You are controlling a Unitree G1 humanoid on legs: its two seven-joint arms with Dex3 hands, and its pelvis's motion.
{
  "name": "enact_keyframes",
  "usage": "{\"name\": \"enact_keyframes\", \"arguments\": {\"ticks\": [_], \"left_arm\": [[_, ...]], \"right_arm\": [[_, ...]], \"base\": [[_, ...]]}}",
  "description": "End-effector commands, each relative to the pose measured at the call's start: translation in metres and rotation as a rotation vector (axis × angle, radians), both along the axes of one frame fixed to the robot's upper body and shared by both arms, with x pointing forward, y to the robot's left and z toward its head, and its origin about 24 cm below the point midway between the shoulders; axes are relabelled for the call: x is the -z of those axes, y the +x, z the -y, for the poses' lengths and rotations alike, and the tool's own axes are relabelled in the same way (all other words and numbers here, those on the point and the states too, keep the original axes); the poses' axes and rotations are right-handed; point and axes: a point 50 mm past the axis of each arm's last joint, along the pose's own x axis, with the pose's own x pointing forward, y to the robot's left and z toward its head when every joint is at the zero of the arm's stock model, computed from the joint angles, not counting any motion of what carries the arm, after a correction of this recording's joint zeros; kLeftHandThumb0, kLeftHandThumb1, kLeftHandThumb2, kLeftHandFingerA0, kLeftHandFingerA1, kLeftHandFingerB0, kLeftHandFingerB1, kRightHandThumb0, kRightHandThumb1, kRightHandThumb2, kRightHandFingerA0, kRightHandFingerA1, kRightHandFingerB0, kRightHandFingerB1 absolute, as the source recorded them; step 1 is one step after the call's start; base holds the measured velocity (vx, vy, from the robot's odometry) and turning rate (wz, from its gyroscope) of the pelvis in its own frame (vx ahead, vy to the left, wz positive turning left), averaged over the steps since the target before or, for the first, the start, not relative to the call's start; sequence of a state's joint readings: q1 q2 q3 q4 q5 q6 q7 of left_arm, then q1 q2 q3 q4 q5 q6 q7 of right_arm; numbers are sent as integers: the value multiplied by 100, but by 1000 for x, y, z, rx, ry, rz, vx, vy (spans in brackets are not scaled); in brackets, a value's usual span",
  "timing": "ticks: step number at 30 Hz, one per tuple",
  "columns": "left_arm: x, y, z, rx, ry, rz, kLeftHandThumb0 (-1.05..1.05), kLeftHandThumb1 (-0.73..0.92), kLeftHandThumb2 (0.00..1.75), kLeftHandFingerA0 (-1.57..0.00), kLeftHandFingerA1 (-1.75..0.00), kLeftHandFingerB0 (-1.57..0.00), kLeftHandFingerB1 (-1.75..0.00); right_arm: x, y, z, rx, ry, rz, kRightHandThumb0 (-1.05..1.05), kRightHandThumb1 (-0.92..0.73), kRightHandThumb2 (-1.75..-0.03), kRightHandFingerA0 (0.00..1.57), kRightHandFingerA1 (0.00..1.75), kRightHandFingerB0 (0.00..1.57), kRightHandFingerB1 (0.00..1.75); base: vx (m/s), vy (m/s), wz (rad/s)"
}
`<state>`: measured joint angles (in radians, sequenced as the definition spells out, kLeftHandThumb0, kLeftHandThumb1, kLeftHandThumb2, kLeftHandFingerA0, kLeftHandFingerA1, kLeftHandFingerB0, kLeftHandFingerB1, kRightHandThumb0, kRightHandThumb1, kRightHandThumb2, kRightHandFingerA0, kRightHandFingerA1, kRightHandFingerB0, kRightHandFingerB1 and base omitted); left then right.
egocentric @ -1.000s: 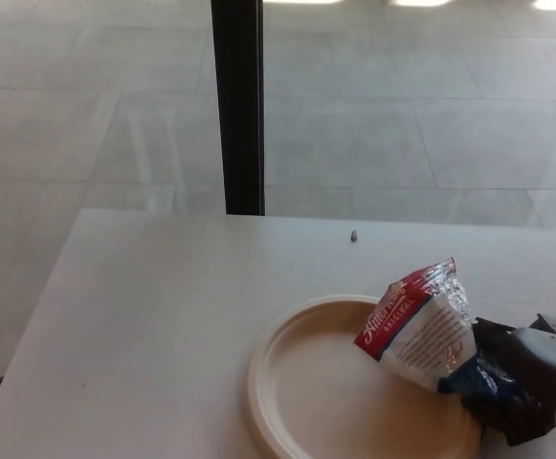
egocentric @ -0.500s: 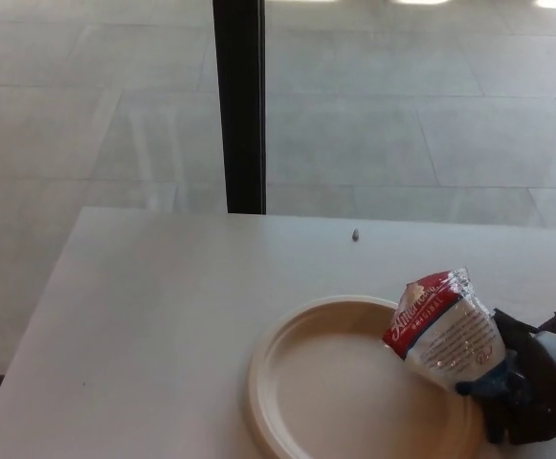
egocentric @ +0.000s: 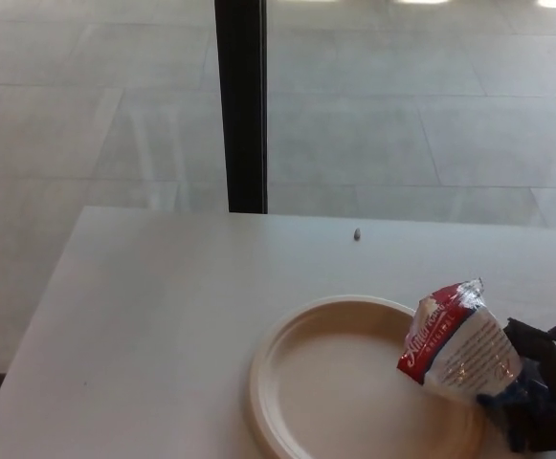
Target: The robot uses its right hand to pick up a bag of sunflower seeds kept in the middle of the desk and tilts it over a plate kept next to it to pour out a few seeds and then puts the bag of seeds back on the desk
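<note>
The robot's black right hand (egocentric: 544, 397) sits at the lower right corner of the head view, its fingers closed around the bottom end of the red, white and silver foil bag of sunflower seeds (egocentric: 457, 344). Much of the hand is cut off by the right and bottom edges of the picture, so only dark finger shapes and a bit of pale wrist show. The bag is held tilted, its crinkled silver top pointing up and to the left, and its red printed end hangs over the right side of the round, cream-coloured paper plate (egocentric: 287, 378). The printing on the bag is too blurred to read. Whether the bag touches the plate's rim cannot be told from this angle. The plate's inside looks bare; any seeds there are too small to make out. Its near edge is cut off by the bottom of the picture.

The plate lies on the pale, matte white desk (egocentric: 153, 316), towards the right of its near part. To the plate's left the desk top is open all the way to its left edge. Behind the plate a broad strip runs to the far edge, where a single small dark seed (egocentric: 357, 233) lies alone, well apart from the plate. Beyond that edge a black vertical post (egocentric: 243, 105) stands against the grey tiled floor (egocentric: 431, 115). The left hand does not show.
</note>
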<state>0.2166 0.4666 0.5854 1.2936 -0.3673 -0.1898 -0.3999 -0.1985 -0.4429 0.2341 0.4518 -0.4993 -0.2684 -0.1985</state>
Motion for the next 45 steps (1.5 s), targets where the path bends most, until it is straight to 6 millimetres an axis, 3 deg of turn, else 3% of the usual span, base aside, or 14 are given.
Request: {"name": "enact_keyframes", "arguments": {"ticks": [1, 5, 12, 15, 18, 19, 24, 25, 28, 29, 33, 34, 35, 45], "left_arm": [[-10, 1, -10, 33, 83, -20, -85, 81, 65, -49, -55, -50, -40], [-10, 1, -10, 38, 77, -29, -85, 81, 65, -47, -50, -46, -37], [-11, 2, -12, 41, 84, -23, -85, 81, 65, -47, -54, -47, -40], [-11, 2, -12, 40, 87, -30, -84, 81, 65, -49, -52, -47, -37], [-12, 3, -13, 49, 89, -30, -85, 81, 65, -47, -54, -46, -39], [-12, 3, -13, 55, 96, -35, -86, 81, 65, -48, -54, -47, -39], [-14, 2, -14, 61, 105, -32, -87, 81, 65, -46, -55, -46, -40], [-14, 2, -14, 64, 107, -36, -85, 83, 65, -45, -56, -46, -39], [-15, 2, -15, 73, 109, -44, -85, 83, 65, -45, -55, -45, -39], [-14, 2, -15, 69, 104, -44, -85, 83, 65, -43, -56, -45, -39], [-15, 3, -16, 80, 108, -50, -83, 83, 65, -42, -56, -44, -39], [-15, 5, -16, 80, 109, -46, -83, 83, 65, -42, -56, -44, -39], [-15, 4, -15, 76, 110, -55, -83, 83, 65, -46, -56, -45, -38], [-15, 3, -16, 68, 102, -55, -86, 82, 65, -46, -55, -44, -40]], "right_arm": [[-23, 7, 0, -137, -135, 63, -22, -59, -108, 92, 159, 89, 125], [-44, 17, -5, -208, -262, 117, -24, -68, -87, 89, 163, 83, 127], [-67, 27, -17, -271, -340, 209, -29, -65, -64, 86, 164, 91, 94], [-77, 32, -24, -312, -404, 214, -25, -65, -75, 86, 139, 81, 125], [-86, 35, -32, -351, -466, 241, -27, -70, -68, 81, 168, 75, 135], [-89, 36, -34, -375, -472, 262, -26, -69, -68, 94, 174, 73, 140], [-98, 41, -41, -411, -518, 281, -25, -70, -77, 87, 171, 80, 128], [-101, 42, -42, -414, -544, 294, -27, -68, -68, 91, 170, 89, 94], [-109, 46, -43, -425, -596, 310, -28, -69, -64, 89, 171, 88, 94], [-113, 47, -44, -432, -615, 325, -25, -68, -69, 88, 165, 84, 114], [-131, 51, -50, -466, -724, 411, -28, -62, -63, 92, 130, 93, 74], [-132, 52, -50, -464, -726, 415, -28, -62, -63, 92, 130, 93, 74], [-136, 52, -53, -476, -746, 428, -33, -62, -62, 87, 165, 90, 85], [-151, 50, -77, -601, -816, 540, -38, -65, -64, 94, 153, 93, 61]], "base": [[0, 0, 0], [0, 0, 0], [0, 0, 0], [0, 0, 0], [0, 0, 0], [0, 0, 0], [0, 0, 0], [0, 0, 0], [0, 0, 0], [0, 0, 0], [0, 0, 0], [0, 0, 0], [0, 0, 0], [0, 0, 0]]}}
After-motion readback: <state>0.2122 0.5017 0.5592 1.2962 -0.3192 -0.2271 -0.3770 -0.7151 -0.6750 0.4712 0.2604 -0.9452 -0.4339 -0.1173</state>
